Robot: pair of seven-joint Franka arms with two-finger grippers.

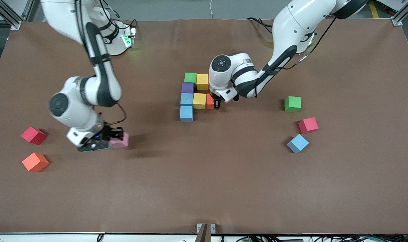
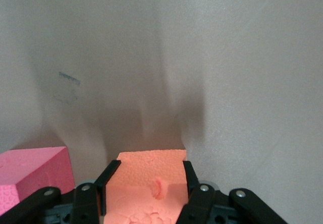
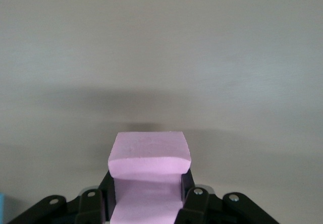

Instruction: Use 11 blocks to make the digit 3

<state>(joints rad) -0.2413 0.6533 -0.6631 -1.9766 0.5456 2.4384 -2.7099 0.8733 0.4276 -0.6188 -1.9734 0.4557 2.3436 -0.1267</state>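
Observation:
Several blocks touch in a cluster at the table's middle: green (image 1: 190, 77), yellow (image 1: 202, 81), purple (image 1: 187, 87), light blue (image 1: 186, 99), yellow (image 1: 199, 101) and light blue (image 1: 186, 113). My left gripper (image 1: 217, 103) (image 2: 150, 164) is shut on an orange block (image 1: 209, 102) (image 2: 146, 183), set against the second yellow one. A pink block (image 2: 30, 176) lies beside it; the left wrist hides it in the front view. Toward the right arm's end, my right gripper (image 1: 114, 137) (image 3: 148, 178) is shut on a pink block (image 1: 122, 142) (image 3: 149, 151) well above the table.
Loose blocks lie toward the right arm's end, red (image 1: 34, 135) and orange (image 1: 35, 162). Toward the left arm's end lie green (image 1: 292, 104), red (image 1: 308, 125) and light blue (image 1: 298, 143). The brown table (image 1: 204, 188) runs on toward the front camera.

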